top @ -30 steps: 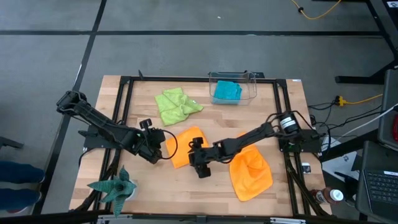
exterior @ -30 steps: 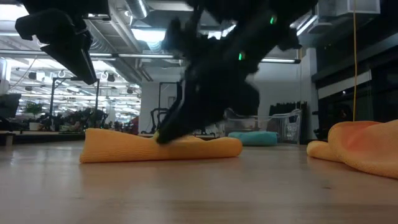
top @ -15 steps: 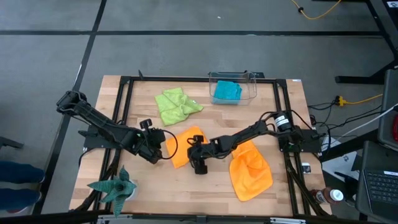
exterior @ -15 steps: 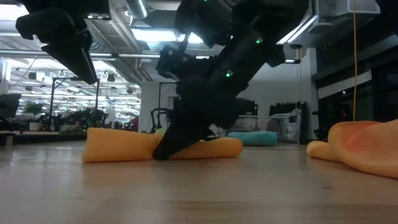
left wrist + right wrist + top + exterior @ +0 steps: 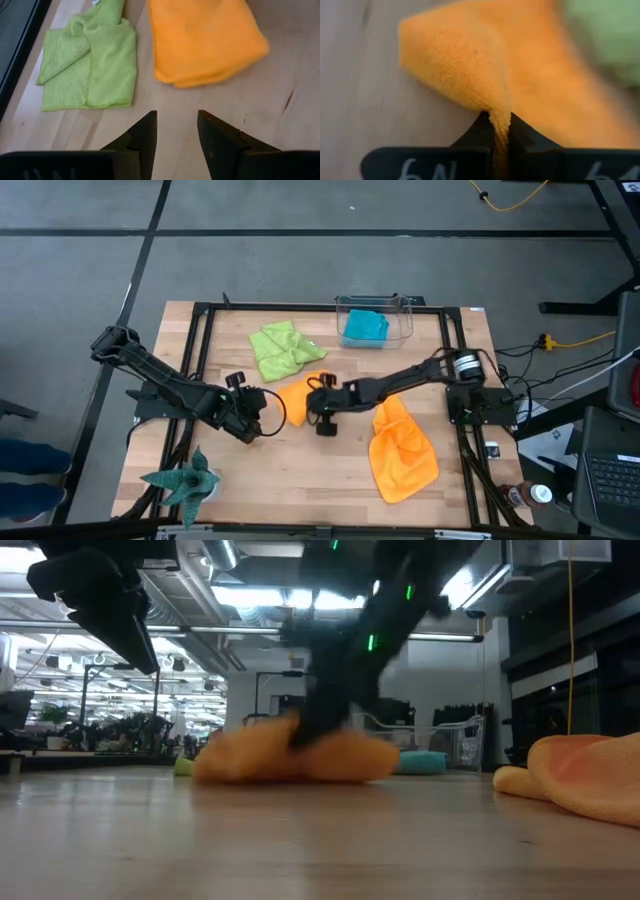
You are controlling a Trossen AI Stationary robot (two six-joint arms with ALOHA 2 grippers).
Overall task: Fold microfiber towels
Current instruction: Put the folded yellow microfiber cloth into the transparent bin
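Note:
An orange microfiber towel (image 5: 296, 400) lies bunched at the table's middle, and my right gripper (image 5: 320, 414) is shut on it. My left gripper (image 5: 254, 424) hangs open just left of this towel, above the bare wood, touching nothing. Its two fingers (image 5: 176, 134) point at the table short of the towel (image 5: 205, 40). A second orange towel (image 5: 403, 448) lies crumpled at the near right. A lime green towel (image 5: 284, 348) lies loosely folded at the far left. A teal towel (image 5: 364, 326) sits in a clear bin. My right gripper pinches a raised edge of the orange towel (image 5: 496, 111) between its two fingers. One layer or several, I cannot tell. The fingers slant down at it from the table's right. The pinched part is lifted, and the towel's remainder (image 5: 260, 762) moves along with it.
The clear bin (image 5: 376, 306) stands at the far edge. A dark green spiky plant figure (image 5: 184, 478) stands at the near left corner. A black frame (image 5: 200, 340) runs around the tabletop. Bare wood lies along the near edge between the plant and the second orange towel.
My right gripper has shut on the orange towel's near edge and gone toward the far edge with it. The whole towel has shifted along and bunched up, so the towel, flat and long before, is now a shorter, higher heap.

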